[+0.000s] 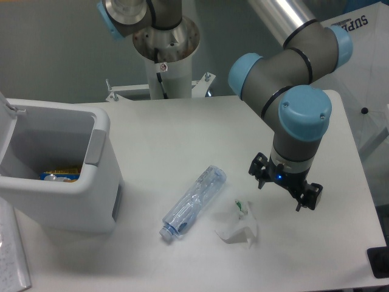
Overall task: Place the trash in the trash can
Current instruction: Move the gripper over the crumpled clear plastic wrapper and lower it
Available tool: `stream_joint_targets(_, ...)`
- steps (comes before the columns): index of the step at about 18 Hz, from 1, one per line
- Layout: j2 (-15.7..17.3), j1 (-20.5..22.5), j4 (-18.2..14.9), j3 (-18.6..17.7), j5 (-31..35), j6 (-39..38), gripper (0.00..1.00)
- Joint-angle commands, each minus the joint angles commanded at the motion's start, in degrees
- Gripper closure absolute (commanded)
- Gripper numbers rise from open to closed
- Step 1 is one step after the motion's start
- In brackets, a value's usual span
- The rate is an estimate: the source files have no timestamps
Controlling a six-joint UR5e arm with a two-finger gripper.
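White wrapper (pixel 238 222) lies between bottle (pixel 193 202) and hand (pixel 285 188), apart.

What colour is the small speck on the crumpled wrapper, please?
Green, on the white wrapper, seen in the fixed camera view.

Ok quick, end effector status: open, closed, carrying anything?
End effector: empty, above the table right of the wrapper; it is open.
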Motion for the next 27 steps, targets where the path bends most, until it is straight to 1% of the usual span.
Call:
stream_joint_targets(2,-0.1,-0.5,0.3,0.0,-0.2,-0.3,0.0)
stream_joint_targets(3,-0.2,-1.0,1.4,-0.3,-0.3,-1.3,0.0)
stream_joint_targets(4,-0.1,-1.2,3.2,-1.0,-0.4,-3.4,0.0)
stream_joint_targets(6,-0.2,-1.5,8.1,-2.8,-0.6,-9.5,0.0)
stream_joint_targets(7,-0.3,-1.6,9.4,-3.2,-0.6,-11.9,0.0)
stream_joint_targets(10,-0.5,-1.9,10.2,-3.5,-0.8,-16.6,0.0)
stream_joint_targets(12,-1.2,-2.5,13.5,-4.2,-1.1,-21.2,0.0)
stream_joint_targets(13,-1.6,-2.7,15.2,-4.6,-1.1,-25.0,0.0)
stream_joint_targets(14,-2.4,-2.7,16.1,-4.5,-1.1,-28.7,0.0)
stream_joint_targets(16,-3.2,-3.3,16.2,-4.6,-0.9,-32.4,0.0)
stream_joint_targets(18,-4.1,-4.7,16.1,-5.1,-0.5,-33.5,0.0)
stream_joint_targets(20,-4.5,-5.3,16.2,-6.1,-0.6,-35.0,0.0)
stream_joint_targets(21,-4.9,-5.4,16.5,-5.8,-0.3,-35.2,0.0)
stream_joint_targets(24,-6.1,-6.1,17.0,-6.4,3.9,-35.1,0.0)
stream_joint_targets(25,-6.4,-6.9,17.2,-6.9,5.1,-35.0,0.0)
stream_joint_targets(27,-6.5,-7.2,17.2,-8.0,6.9,-33.6,0.0)
